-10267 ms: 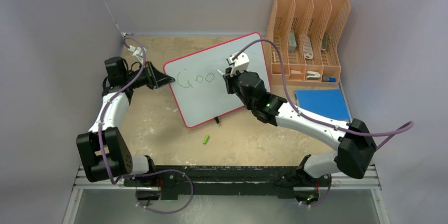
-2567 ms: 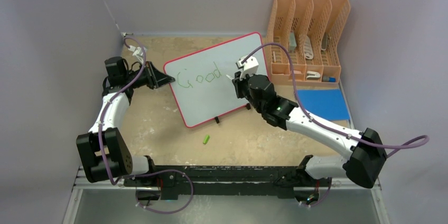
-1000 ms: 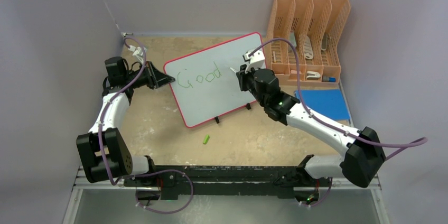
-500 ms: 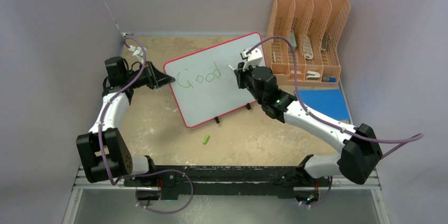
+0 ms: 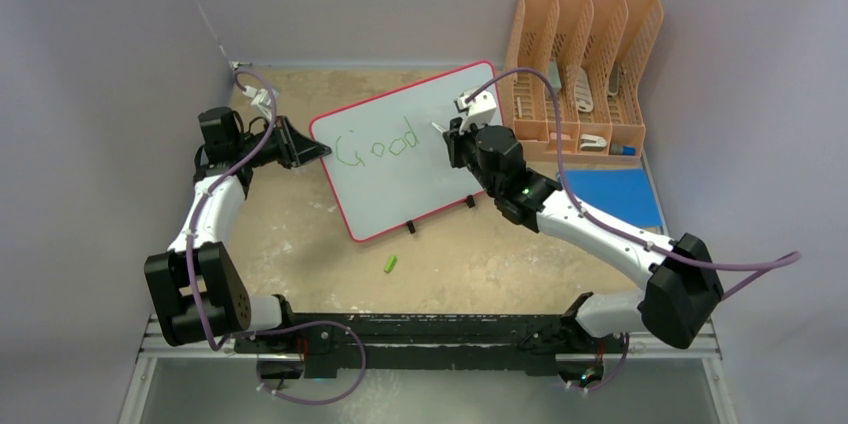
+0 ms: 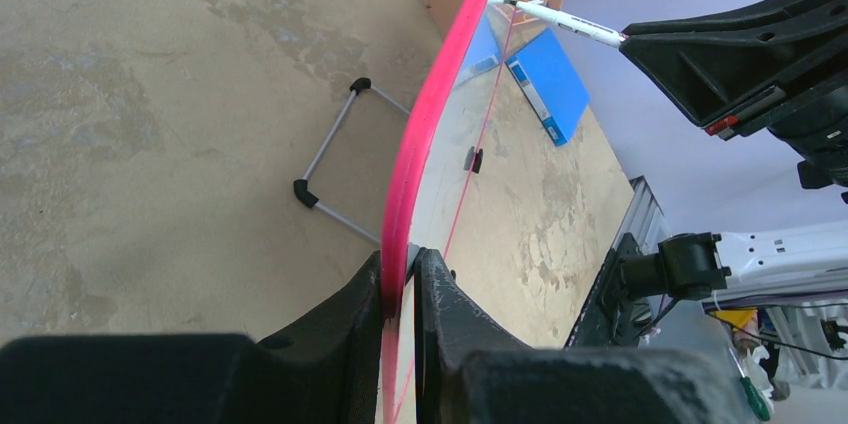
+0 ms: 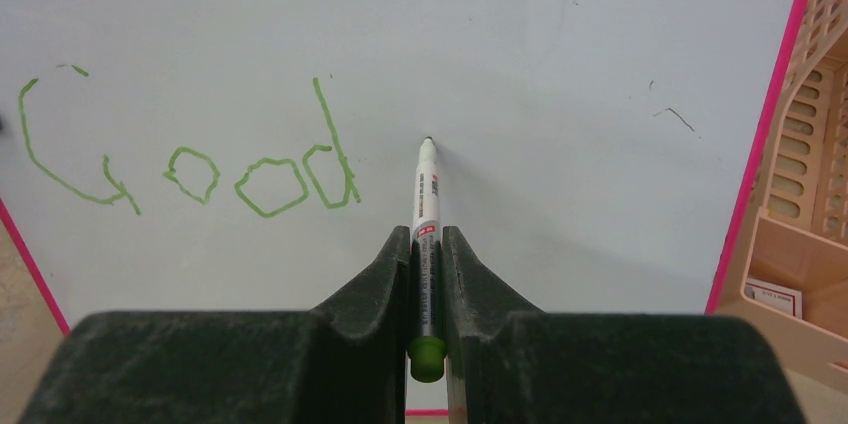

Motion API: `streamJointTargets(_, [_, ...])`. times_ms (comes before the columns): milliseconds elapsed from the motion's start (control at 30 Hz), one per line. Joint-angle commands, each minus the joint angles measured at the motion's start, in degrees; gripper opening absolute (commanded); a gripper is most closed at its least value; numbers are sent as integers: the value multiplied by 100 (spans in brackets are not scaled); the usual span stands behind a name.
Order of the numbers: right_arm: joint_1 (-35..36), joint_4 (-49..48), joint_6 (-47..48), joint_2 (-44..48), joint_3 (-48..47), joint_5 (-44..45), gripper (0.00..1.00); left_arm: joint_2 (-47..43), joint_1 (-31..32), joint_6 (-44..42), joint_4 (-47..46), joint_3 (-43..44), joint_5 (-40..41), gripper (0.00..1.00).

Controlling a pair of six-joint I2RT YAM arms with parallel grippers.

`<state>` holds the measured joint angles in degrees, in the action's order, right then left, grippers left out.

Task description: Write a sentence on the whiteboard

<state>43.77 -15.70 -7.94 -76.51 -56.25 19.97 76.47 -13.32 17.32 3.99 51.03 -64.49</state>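
Note:
The whiteboard (image 5: 400, 189), pale with a red rim, stands tilted on the table. Of the sentence, only the green word "Good" (image 5: 378, 147) shows, on the upper left of the board. My left gripper (image 5: 318, 152) is shut on the board's left rim (image 6: 430, 114), with one finger on each side (image 6: 400, 262). My right gripper (image 7: 427, 234) is shut on a white marker (image 7: 426, 194) with a green end. The marker tip sits at the board surface just right of the "d" (image 7: 330, 159). The top view shows this gripper (image 5: 452, 139) near the board's upper right.
An orange file organiser (image 5: 585, 64) stands close behind the right gripper, at the board's right edge. A blue folder (image 5: 610, 196) lies flat to the right. A green marker cap (image 5: 391, 264) lies on the table in front of the board. The board's wire stand (image 6: 330, 174) props it up behind.
The writing has grown from "Goo" to "Good". In the last second my right gripper slid a little left with the marker, then held still. The left arm has not moved.

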Motion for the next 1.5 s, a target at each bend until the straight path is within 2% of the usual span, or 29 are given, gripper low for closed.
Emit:
streamJointTargets(0, [-9,85,-83,171,-26,34,0,-9,146,-159,149,44,208,0])
streamJointTargets(600, [-13,306,-270,411,246,161,0,-16,149,-159,172,47,203,0])
streamJointTargets(1467, [-11,87,24,82,-207,315,0,-17,146,-168,172,42,206,0])
